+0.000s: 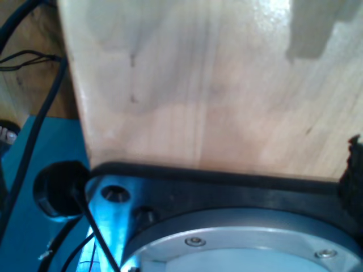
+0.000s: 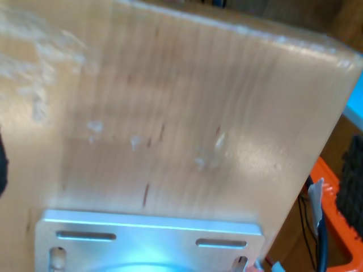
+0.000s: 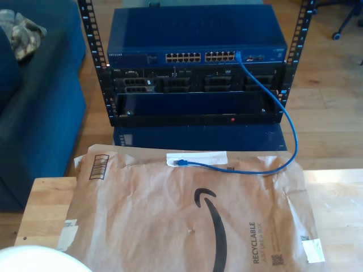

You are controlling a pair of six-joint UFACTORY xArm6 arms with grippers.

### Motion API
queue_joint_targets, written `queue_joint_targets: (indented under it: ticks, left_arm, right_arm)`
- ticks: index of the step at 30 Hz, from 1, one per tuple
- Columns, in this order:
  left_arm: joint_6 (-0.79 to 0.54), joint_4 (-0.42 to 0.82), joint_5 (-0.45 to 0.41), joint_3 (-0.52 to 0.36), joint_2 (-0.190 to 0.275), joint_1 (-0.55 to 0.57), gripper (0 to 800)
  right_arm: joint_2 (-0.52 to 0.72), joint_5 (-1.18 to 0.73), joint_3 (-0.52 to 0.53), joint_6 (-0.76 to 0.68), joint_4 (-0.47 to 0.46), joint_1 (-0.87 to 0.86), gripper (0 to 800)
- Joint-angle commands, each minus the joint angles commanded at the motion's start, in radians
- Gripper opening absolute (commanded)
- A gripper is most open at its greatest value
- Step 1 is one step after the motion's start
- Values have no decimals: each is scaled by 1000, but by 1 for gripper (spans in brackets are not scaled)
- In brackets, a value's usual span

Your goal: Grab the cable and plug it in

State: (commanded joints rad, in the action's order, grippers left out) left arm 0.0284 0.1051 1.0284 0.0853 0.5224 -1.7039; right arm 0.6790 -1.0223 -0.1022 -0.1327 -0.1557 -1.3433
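Cable [image 3: 266, 113], thin and bright blue, has one end plugged into a port at the right of the row on the network switch [image 3: 195, 37] in the exterior view; from there it drops down past the front of the rack [image 3: 193, 85], curves round to the right, and comes back onto the brown paper mailer [image 3: 193, 215]; its last stretch lies flat with its long axis running left to right across the far edge of the mailer, and the loose plug [image 3: 180, 162] points to the exterior view's left, resting on a white label [image 3: 195, 158]; the mailer covers a pale wooden table [image 3: 45, 209]; a blue sofa [image 3: 34, 102] stands at the exterior view's left, and wood flooring [image 3: 329, 85] runs behind the rack on the right; both wrist views look onto bare wood, with a metal plate [image 2: 150, 241] close to the second camera; my first gripper and my second gripper are both open.
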Motion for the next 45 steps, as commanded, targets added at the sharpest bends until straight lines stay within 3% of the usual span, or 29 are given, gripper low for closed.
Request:
queue_joint_targets:
  ticks: [6, 45]
  left_arm:
    - [0, 0, 0, 0, 0, 0, 800]
    - [0, 0, 0, 0, -2, 0, 800]
  right_arm:
    - [-61, 120, 60, -5, 2, -2, 797]
    - [-64, 124, 63, -5, 2, -2, 798]
